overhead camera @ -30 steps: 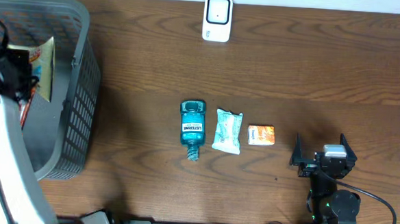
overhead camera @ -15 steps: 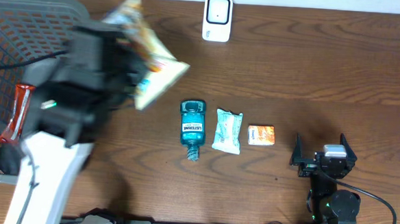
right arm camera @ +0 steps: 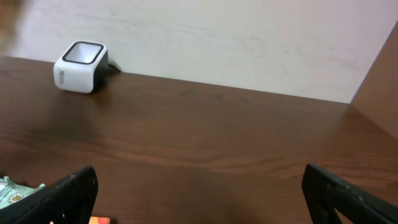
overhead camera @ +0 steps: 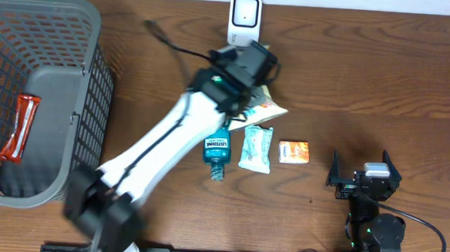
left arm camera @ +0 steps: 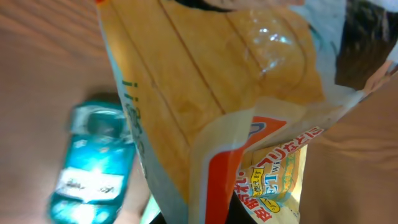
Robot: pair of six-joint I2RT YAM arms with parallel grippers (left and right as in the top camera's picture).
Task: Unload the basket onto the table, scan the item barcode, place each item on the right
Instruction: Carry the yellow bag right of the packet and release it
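Holding the snack bag (left arm camera: pixel 205 93) off the table (overhead camera: pixel 382 80), the left gripper (overhead camera: pixel 252 85) is clamped on it; the fingers are mostly hidden by the bag, so the grip point is probably its top edge. The bag hangs tilted, just below the scanner (overhead camera: pixel 244 20) and above the mouthwash bottle (overhead camera: pixel 217 147). A white-green pouch (overhead camera: pixel 255 148) and a small orange box (overhead camera: pixel 294 151) lie in a row right of the bottle. The right gripper (overhead camera: pixel 364 170) sits at the near right with jaws wide apart, holding nothing. The basket (overhead camera: pixel 88 96) at left contains a red packet (overhead camera: pixel 18 127).
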